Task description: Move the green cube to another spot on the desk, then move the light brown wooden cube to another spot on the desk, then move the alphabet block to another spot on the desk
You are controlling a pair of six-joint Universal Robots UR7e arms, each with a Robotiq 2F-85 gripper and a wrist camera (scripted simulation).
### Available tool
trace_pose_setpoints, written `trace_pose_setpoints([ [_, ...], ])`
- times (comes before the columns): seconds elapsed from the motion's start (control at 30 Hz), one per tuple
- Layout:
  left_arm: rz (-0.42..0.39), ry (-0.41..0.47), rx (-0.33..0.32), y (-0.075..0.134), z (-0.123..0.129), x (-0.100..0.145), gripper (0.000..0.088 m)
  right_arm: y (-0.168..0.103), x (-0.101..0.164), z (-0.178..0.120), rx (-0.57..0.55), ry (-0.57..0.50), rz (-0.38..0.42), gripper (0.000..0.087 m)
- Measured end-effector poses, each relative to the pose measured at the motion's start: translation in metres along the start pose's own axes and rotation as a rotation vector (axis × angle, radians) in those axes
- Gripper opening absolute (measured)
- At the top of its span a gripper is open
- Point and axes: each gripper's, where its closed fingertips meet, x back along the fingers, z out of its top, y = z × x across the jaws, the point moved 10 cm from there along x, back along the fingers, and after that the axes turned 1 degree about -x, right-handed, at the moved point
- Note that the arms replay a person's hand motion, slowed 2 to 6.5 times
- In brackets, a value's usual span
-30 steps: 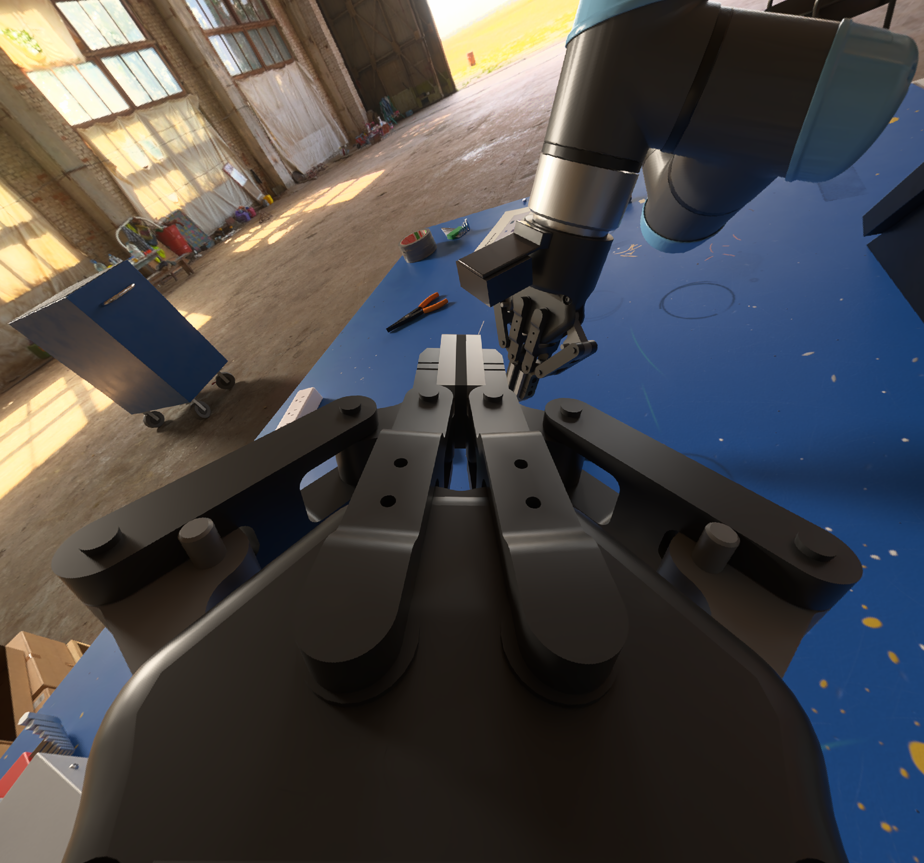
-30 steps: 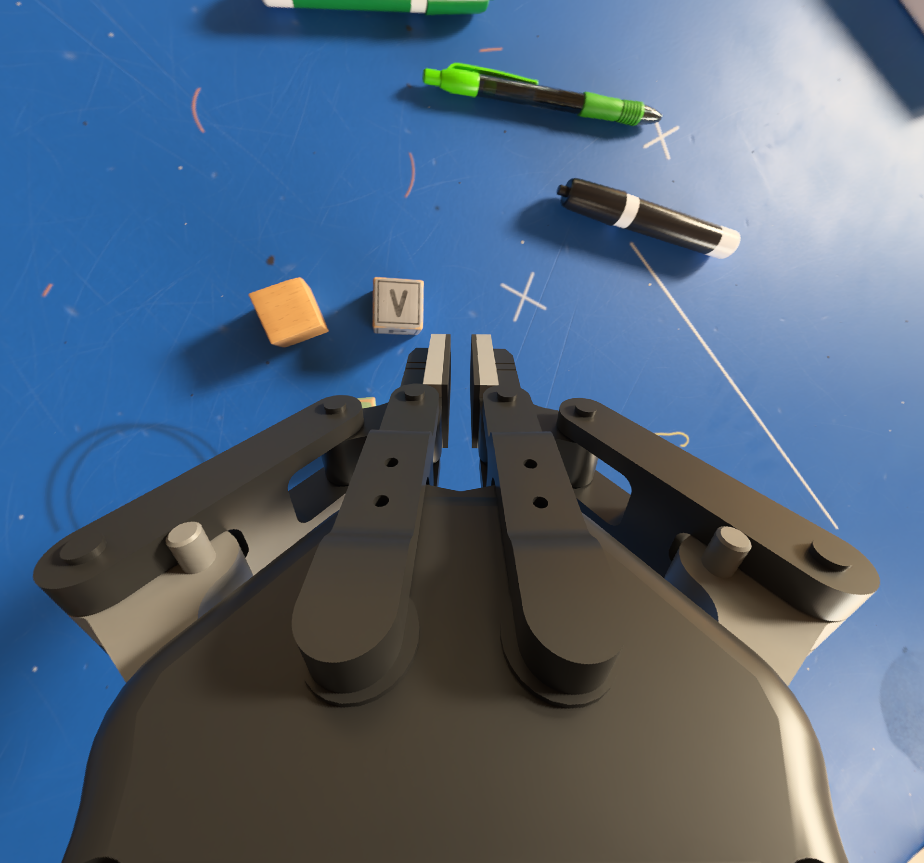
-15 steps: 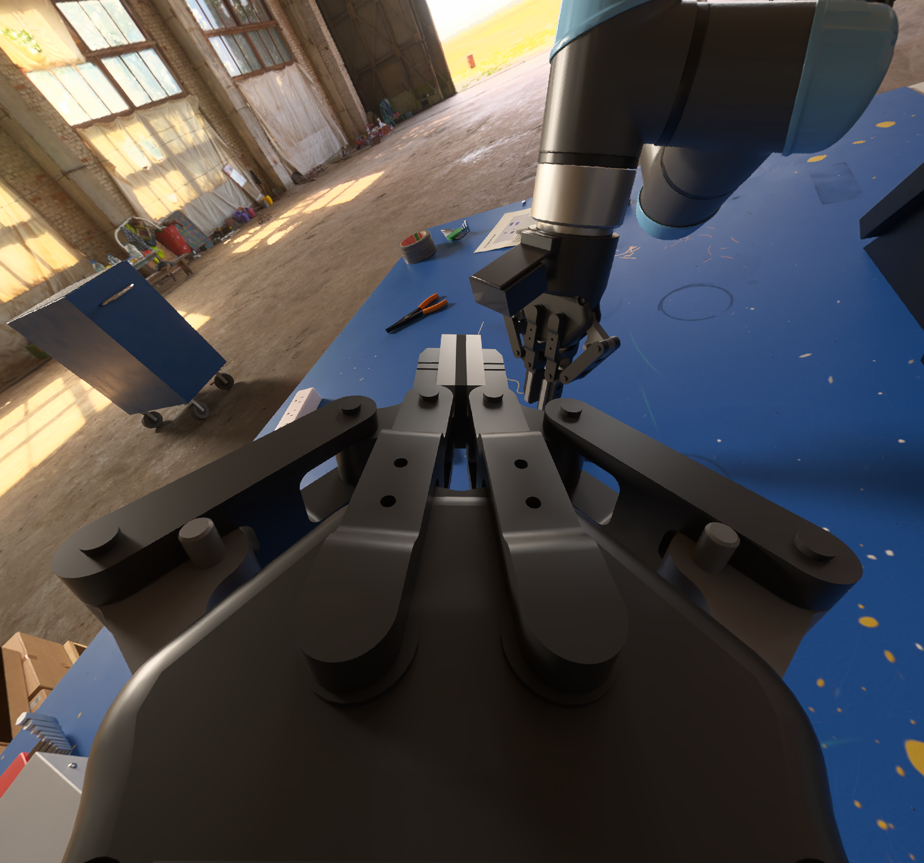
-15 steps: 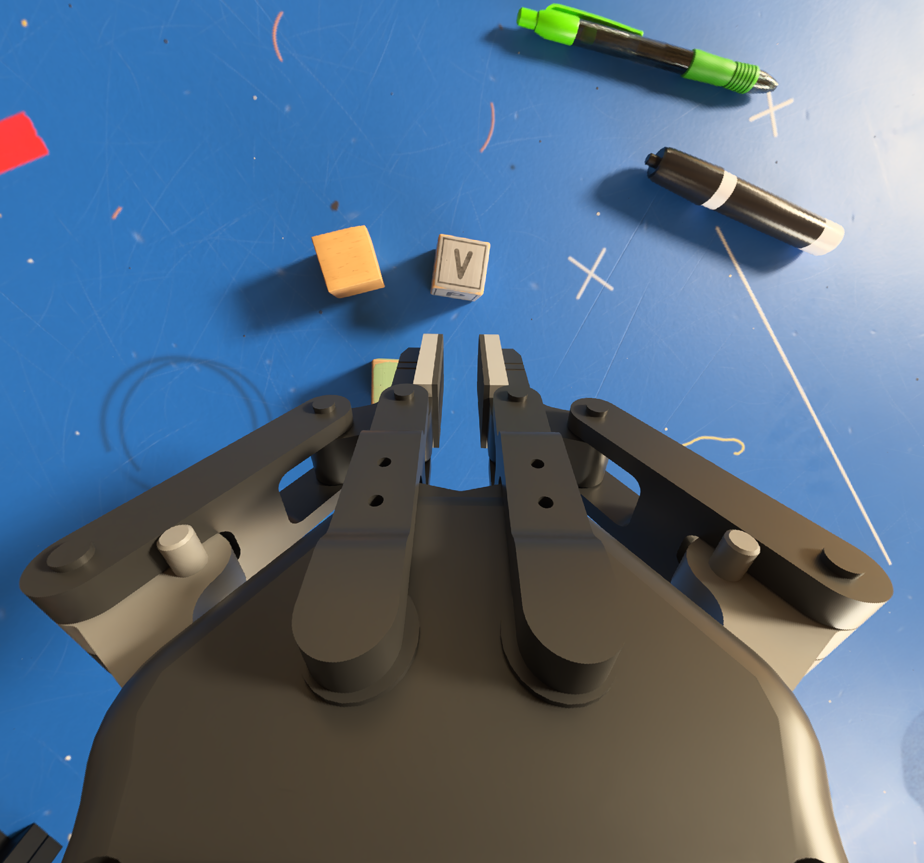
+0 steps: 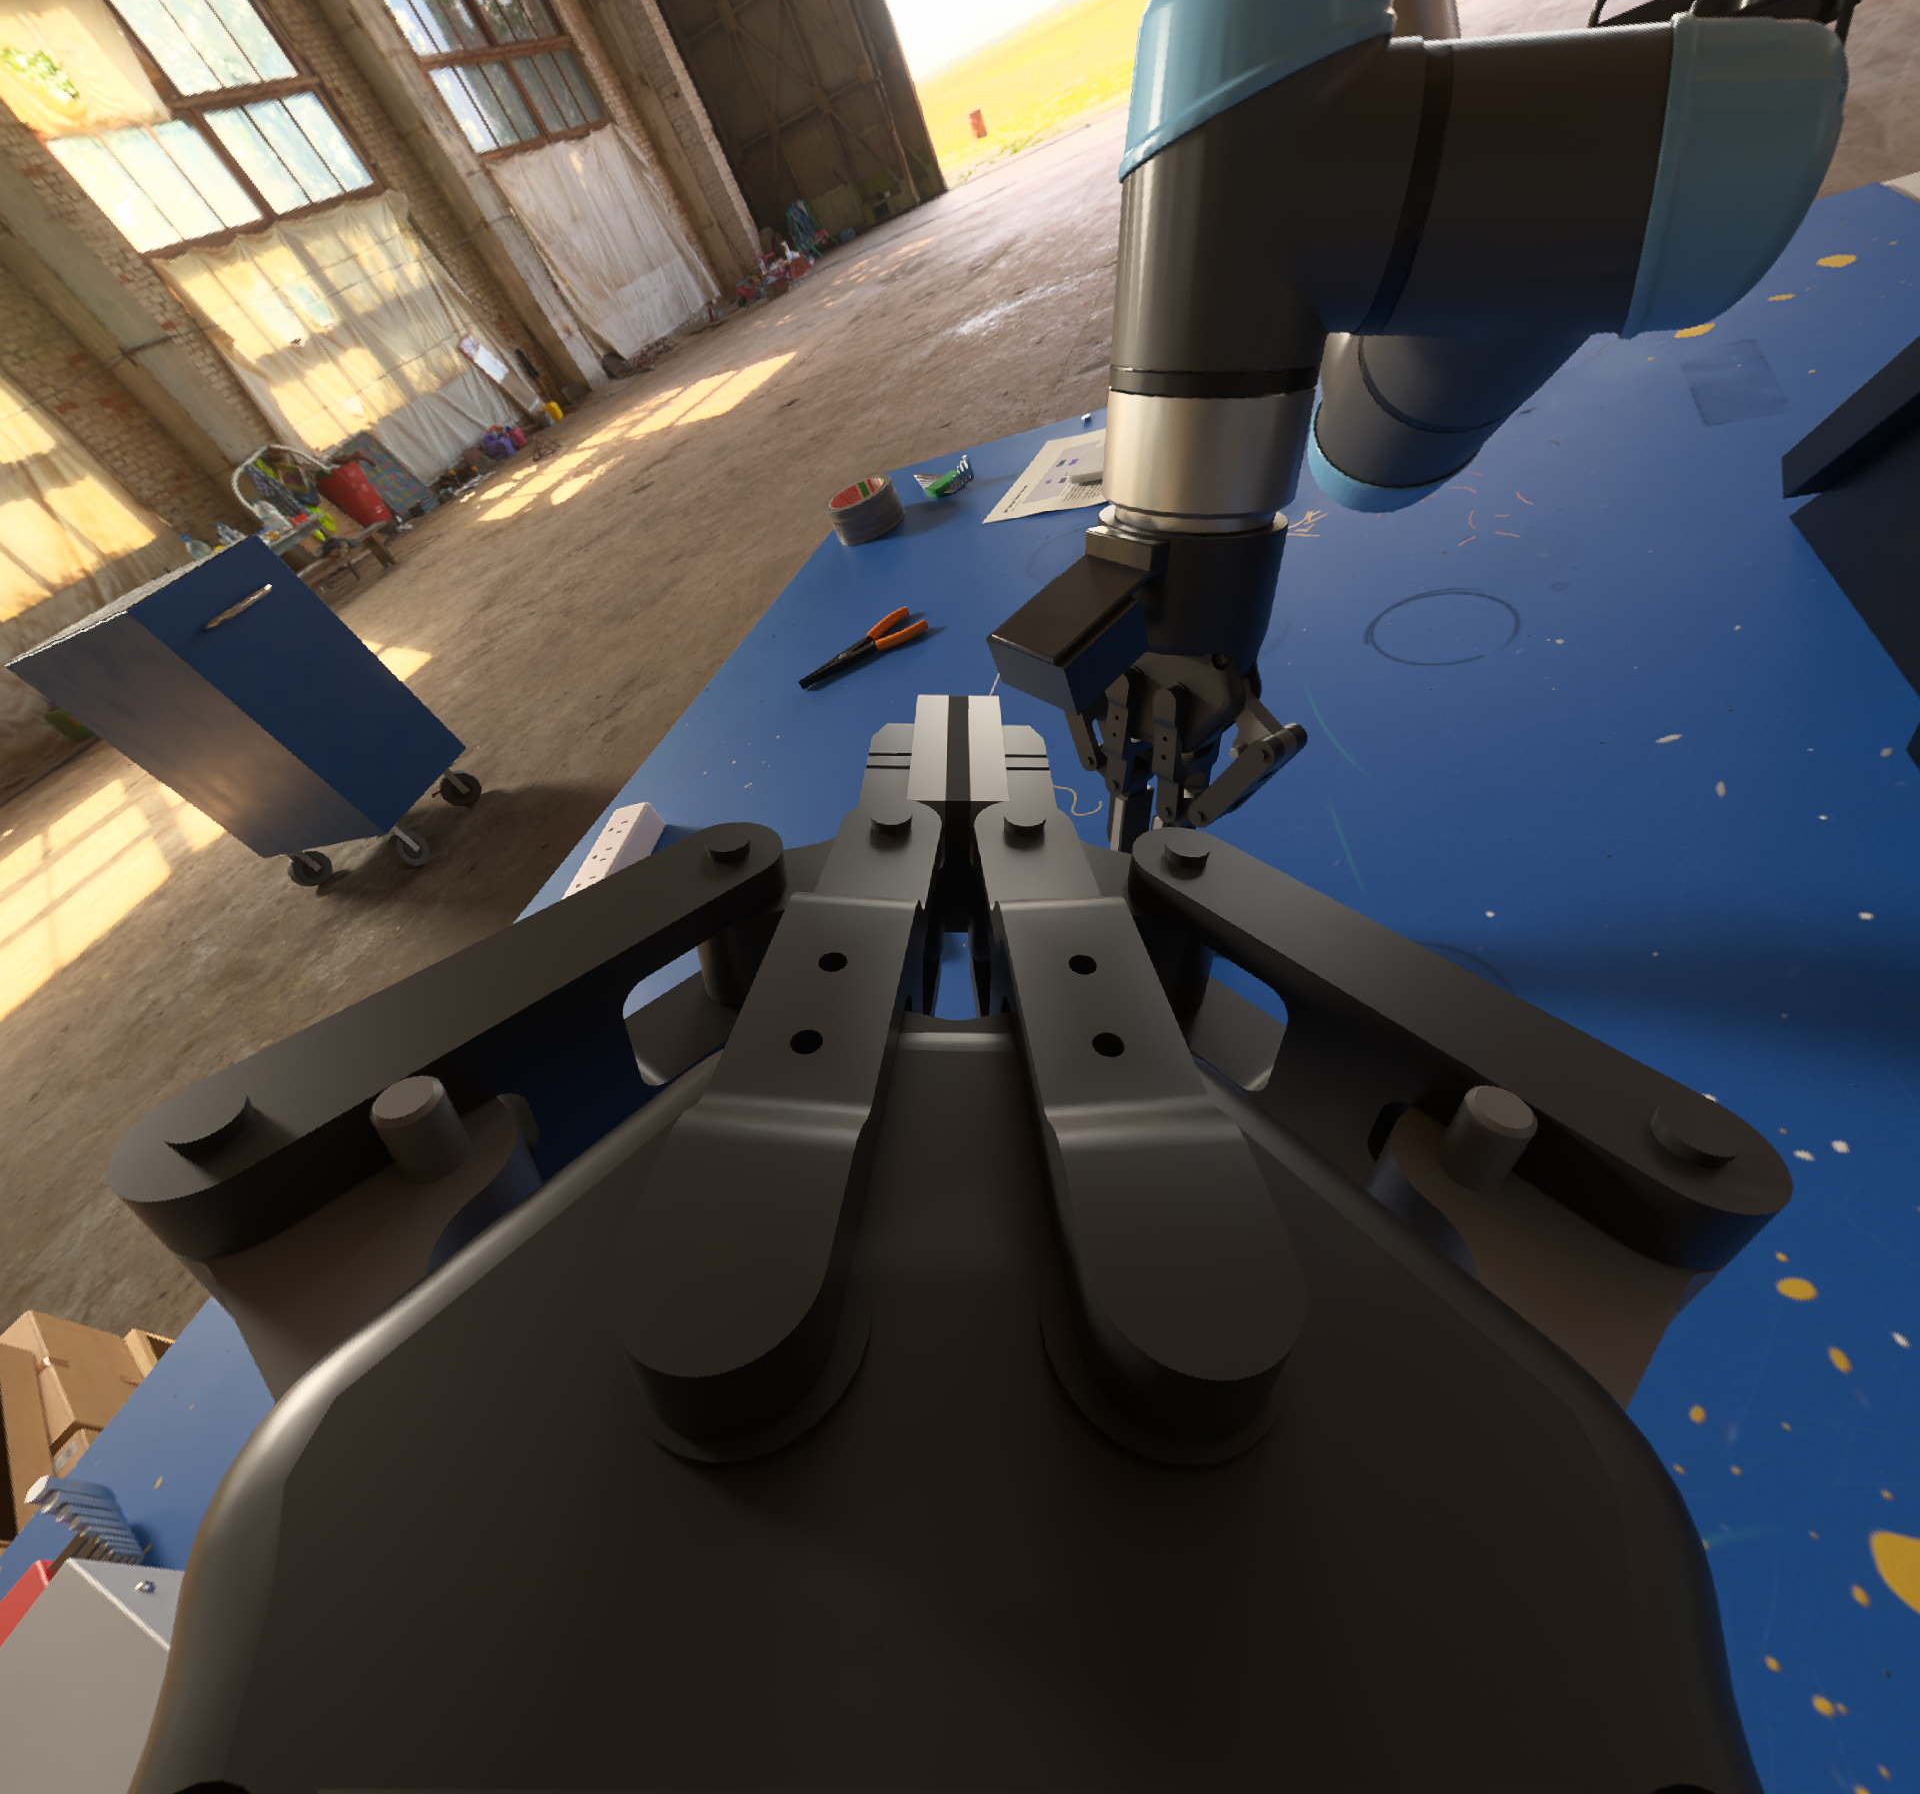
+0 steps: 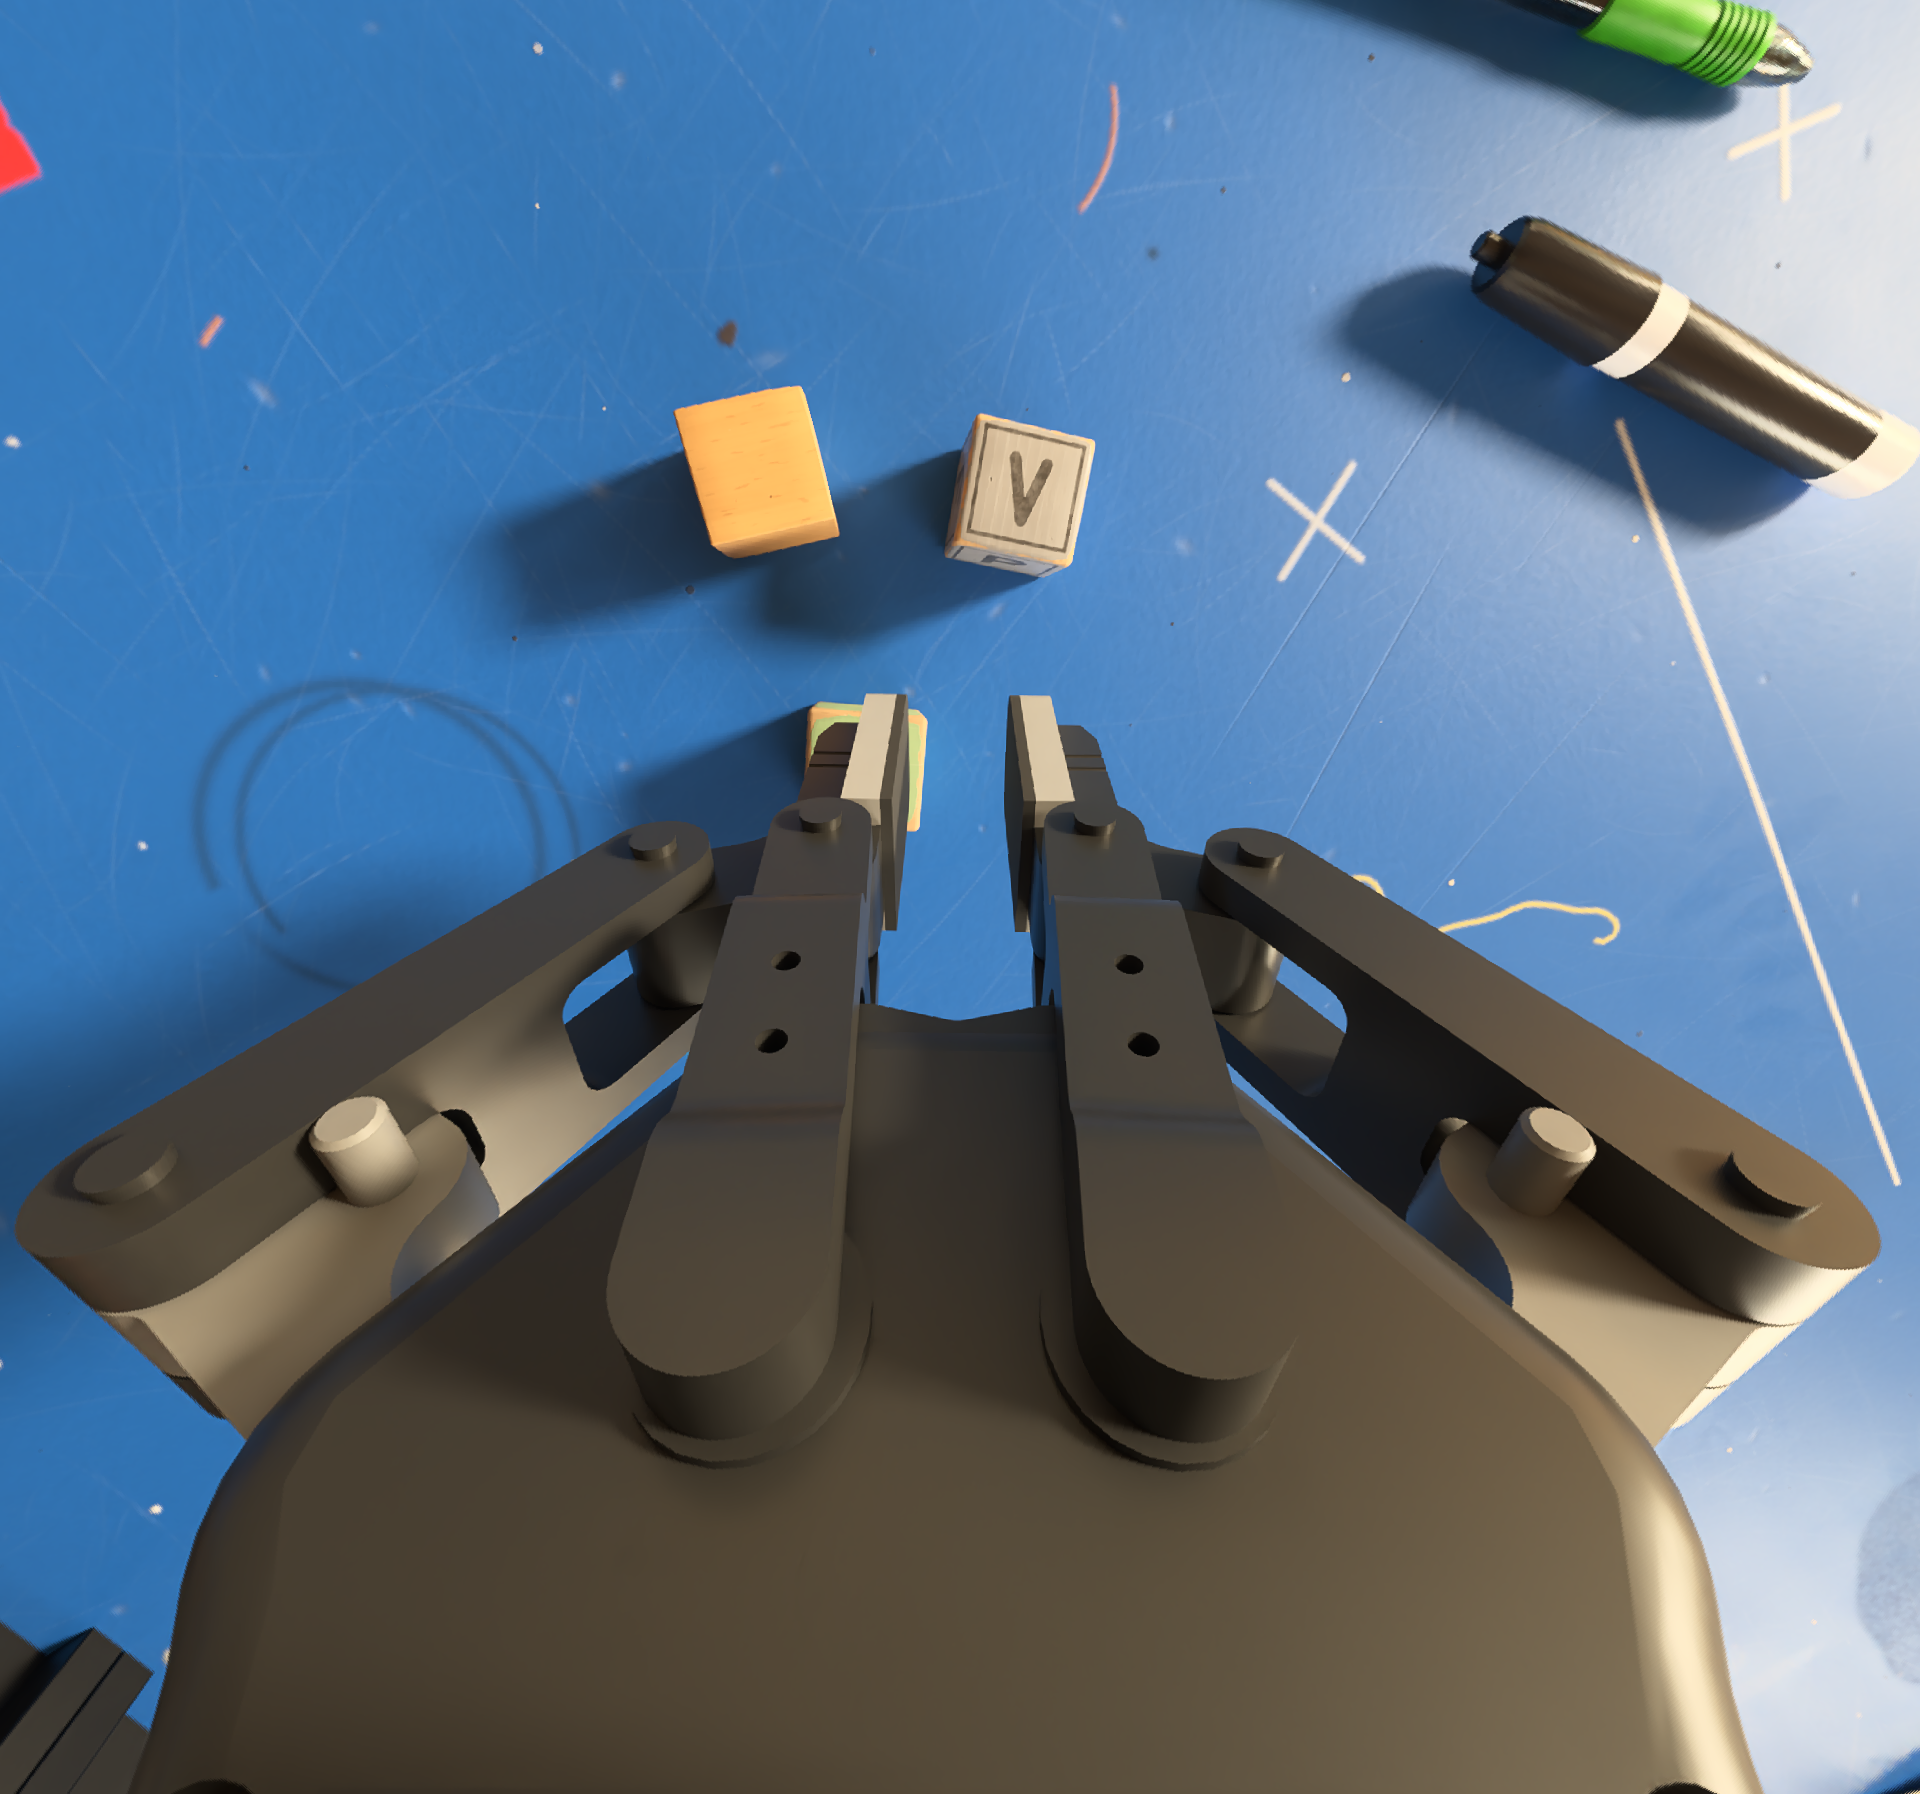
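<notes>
The green cube (image 6: 916, 757) is seen on the blue desk (image 6: 416, 186), mostly hidden behind one finger of the right gripper (image 6: 956, 757), whose fingers are parted and hold nothing. The wooden cube (image 6: 756, 468) and the alphabet block (image 6: 1021, 494) are placed just beyond, side by side, apart. The left gripper (image 5: 954, 745) is clenched, empty, near the desk's left edge.

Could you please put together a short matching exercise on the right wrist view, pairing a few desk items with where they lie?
Things:
1. light brown wooden cube
2. alphabet block
3. green cube
4. black marker

Places:
A. far right of the view
B. partly hidden behind a finger of the right end effector
C. just left of the alphabet block
D. left of the white chalk cross

Pairs: 1-C, 2-D, 3-B, 4-A
</notes>
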Motion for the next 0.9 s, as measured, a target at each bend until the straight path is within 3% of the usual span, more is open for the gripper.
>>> trace_pose_setpoints([
  [0.57, -0.006, -0.011, -0.003, 0.001, -0.001, -0.001, 0.0000, -0.003, -0.012, -0.001, -0.049, -0.110, 0.002, 0.0184],
  [0.9, -0.013, -0.016, -0.007, 0.002, -0.001, -0.001, 0.0000, -0.004, -0.012, -0.001, -0.075, -0.112, 0.012, 0.0212],
])
